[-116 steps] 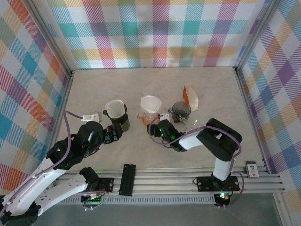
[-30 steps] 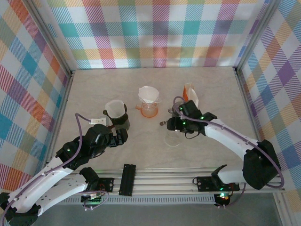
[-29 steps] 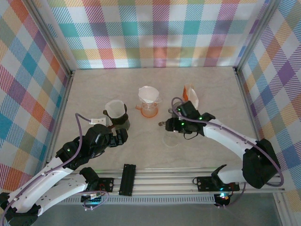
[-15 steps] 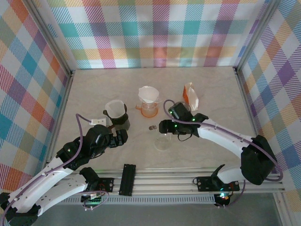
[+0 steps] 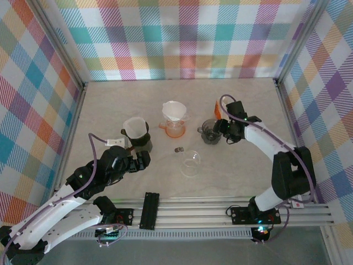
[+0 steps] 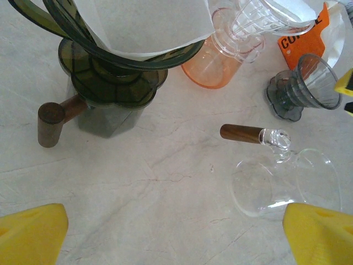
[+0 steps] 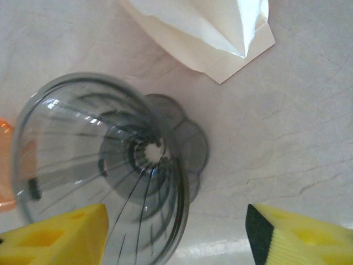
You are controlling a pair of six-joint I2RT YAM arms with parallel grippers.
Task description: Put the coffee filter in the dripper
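Movement has all been on the right. Half a second ago the right pincer [image 5: 219,131] hung by the clear glass vessel [image 5: 191,163] near the middle of the bench [image 5: 110,105]. Now that vessel lies alone, and the pincer has swung off toward its 1 o'clock, to the empty grey dripper [image 5: 210,131]. In the right wrist view its yellow fingertips [image 7: 55,234] stand well apart on either side of the dripper's rim, gripping nothing that I can see. The filter pack [image 5: 223,113], with white papers showing, lies just beyond at the dripper's 1 o'clock. The left pincer [image 5: 143,159] stays fully spread and empty at 6 o'clock of the dark dripper [image 5: 136,132], which already carries a filter. By my judgement the glassware is out of the way and the grey dripper is being readied, with no filter fetched for it yet.
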